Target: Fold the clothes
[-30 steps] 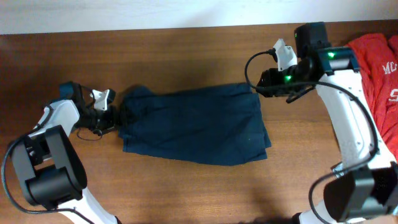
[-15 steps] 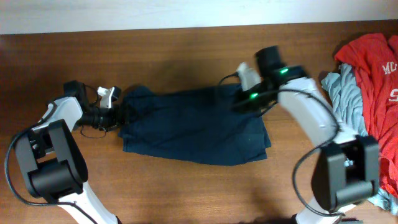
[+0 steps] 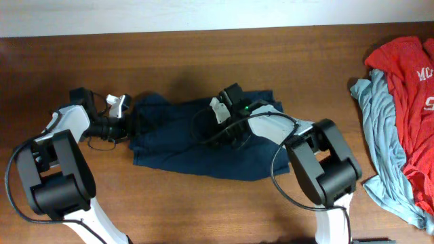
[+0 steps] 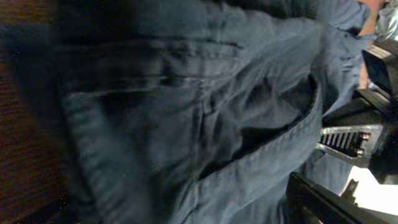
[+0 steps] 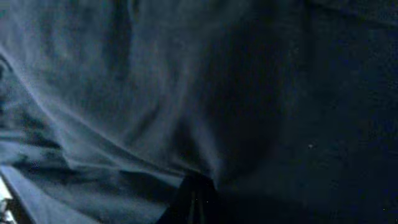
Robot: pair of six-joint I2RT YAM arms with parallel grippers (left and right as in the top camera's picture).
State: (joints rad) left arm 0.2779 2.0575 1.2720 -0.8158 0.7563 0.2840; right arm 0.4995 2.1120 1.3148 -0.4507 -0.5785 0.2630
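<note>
A dark navy garment (image 3: 203, 152) lies spread on the wooden table. My left gripper (image 3: 127, 125) is at its left edge and is open at the bunched fabric there. The left wrist view is filled with the garment's waistband and seams (image 4: 186, 93), and one dark finger (image 4: 317, 202) shows at the lower right. My right gripper (image 3: 227, 129) sits over the middle of the garment, shut on the fabric there. In the right wrist view, dark cloth (image 5: 155, 81) drapes over the closed fingertips (image 5: 196, 202).
A red garment (image 3: 407, 68) and a light blue-grey one (image 3: 380, 135) lie piled at the table's right edge. Bare wood (image 3: 203, 54) runs behind the navy garment up to the white wall.
My right gripper has swept left from the garment's upper right corner to its middle, leaving that fabric edge where it was. The left gripper has barely moved.
</note>
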